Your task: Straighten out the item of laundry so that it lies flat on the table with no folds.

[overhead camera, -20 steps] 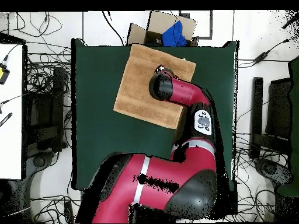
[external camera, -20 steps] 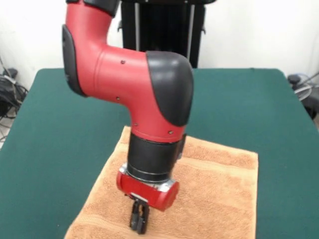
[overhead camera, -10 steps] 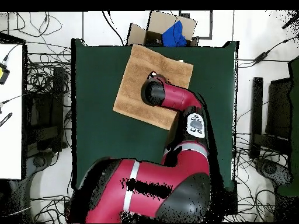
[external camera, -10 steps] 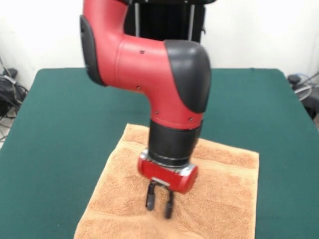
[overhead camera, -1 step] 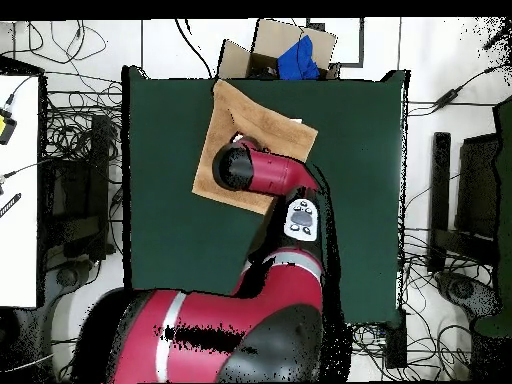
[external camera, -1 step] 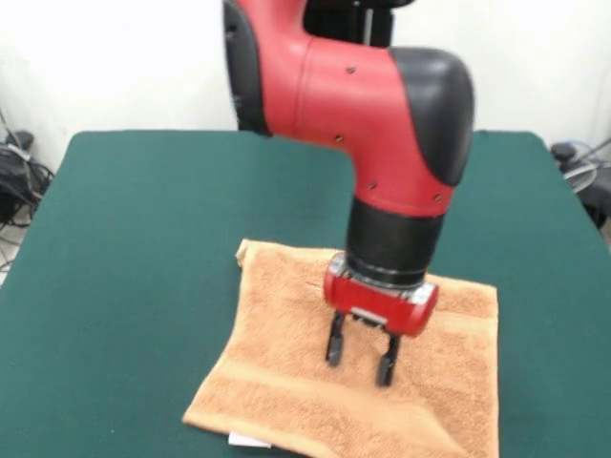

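The item of laundry (external camera, -1 step: pixel 286 382) is an orange-tan towel spread on the green table (external camera, -1 step: pixel 143 239), near its front edge. A stripe band runs along the towel's near end, and a small white tag (external camera, -1 step: pixel 246 441) pokes out beneath that edge. The far left corner is slightly curled. My gripper (external camera, -1 step: pixel 360 356) hangs over the towel's middle, open, with nothing between its fingers and the tips down at the cloth. In the overhead view the arm's wrist hides the gripper and covers part of the towel (overhead camera, -1 step: pixel 255 115).
A cardboard box (overhead camera, -1 step: pixel 290 50) holding something blue sits just beyond the table's top edge in the overhead view. Cables lie all around the table (overhead camera, -1 step: pixel 160 220). A white desk (overhead camera, -1 step: pixel 18 190) stands at the left.
The gripper went from shut to open and moved right across the towel in the front view. The towel's near left corner has shifted to the right, and the tag now shows.
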